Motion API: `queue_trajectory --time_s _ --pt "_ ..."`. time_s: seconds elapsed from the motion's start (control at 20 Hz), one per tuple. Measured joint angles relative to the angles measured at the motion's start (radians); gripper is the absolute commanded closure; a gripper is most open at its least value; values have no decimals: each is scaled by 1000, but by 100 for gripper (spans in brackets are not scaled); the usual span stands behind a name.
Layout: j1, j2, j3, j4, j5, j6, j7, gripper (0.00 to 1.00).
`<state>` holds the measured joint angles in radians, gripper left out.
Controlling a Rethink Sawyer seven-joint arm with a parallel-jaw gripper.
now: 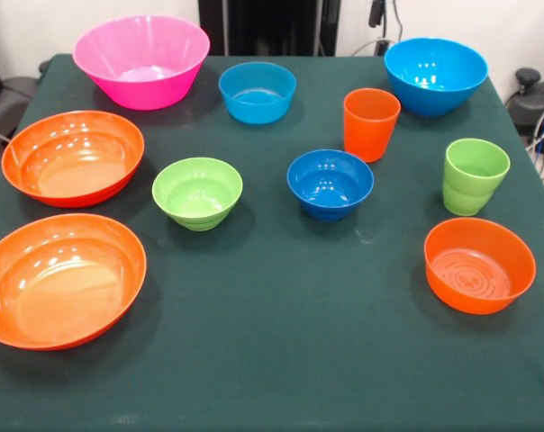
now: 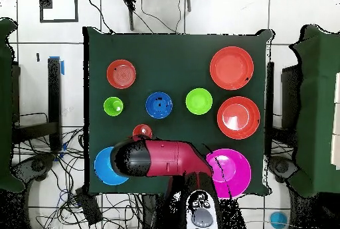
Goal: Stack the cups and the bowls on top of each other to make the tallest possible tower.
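Every cup and bowl stands alone on the dark green cloth, and no tower shows. The orange cup is mid-table and the lime green cup is to its right. The big pink bowl stands at the far left. Two wide orange bowls line the left side. Two sky blue bowls stand at the back. In the middle are the dark blue bowl and the lime green bowl. The smaller orange bowl sits front right. Only the overhead view shows my gripper, at the arm's black end, over the table's base side between the sky blue bowls.
The red arm reaches across the table's base side and hides one sky blue bowl from above. Cables and dark equipment lie on the floor around the table.
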<state>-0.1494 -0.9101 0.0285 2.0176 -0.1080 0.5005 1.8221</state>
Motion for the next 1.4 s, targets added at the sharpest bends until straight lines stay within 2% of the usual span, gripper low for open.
queue_trajectory --time_s 0.9,1.4 --pt "50 0 1 0 -9 0 0 0" --pt "50 7 1 0 -9 0 0 0"
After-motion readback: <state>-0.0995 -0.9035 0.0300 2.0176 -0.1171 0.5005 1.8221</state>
